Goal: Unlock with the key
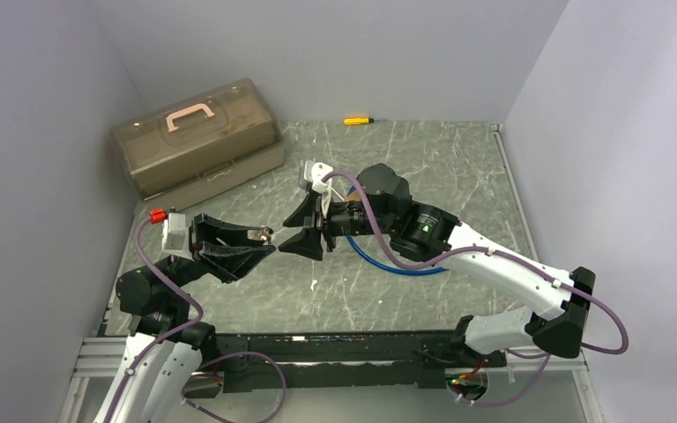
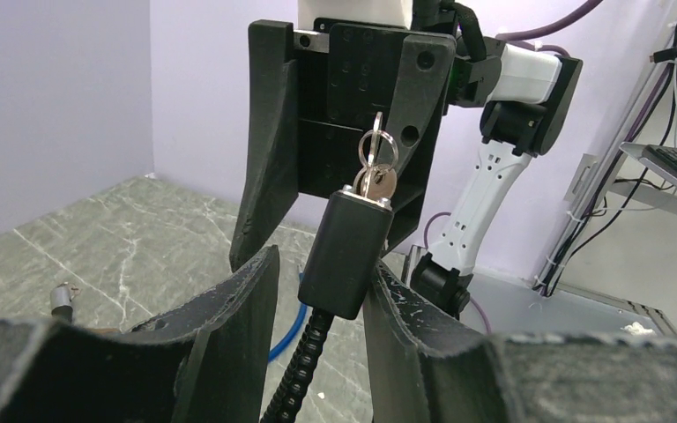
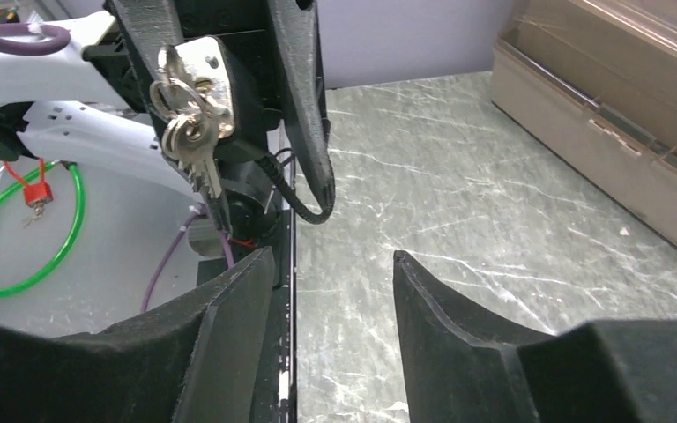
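Observation:
My left gripper (image 2: 323,260) is shut on a black lock body (image 2: 348,251), held upright in the air, with a ribbed black cable (image 2: 304,352) hanging from its lower end. A silver key (image 2: 375,181) on a ring sits in the lock's top. In the right wrist view the same key bunch (image 3: 189,132) dangles from the lock's face (image 3: 207,75). My right gripper (image 3: 333,256) is open, nothing between its fingers, a short way back from the key. From above, both grippers meet over the table's middle, left (image 1: 264,240) facing right (image 1: 304,233).
A tan toolbox (image 1: 196,137) with a pink handle stands at the back left. A yellow screwdriver (image 1: 357,120) lies by the back wall. A blue cable (image 1: 397,264) loops under my right arm. A green cable (image 3: 18,229) lies off the table's near edge.

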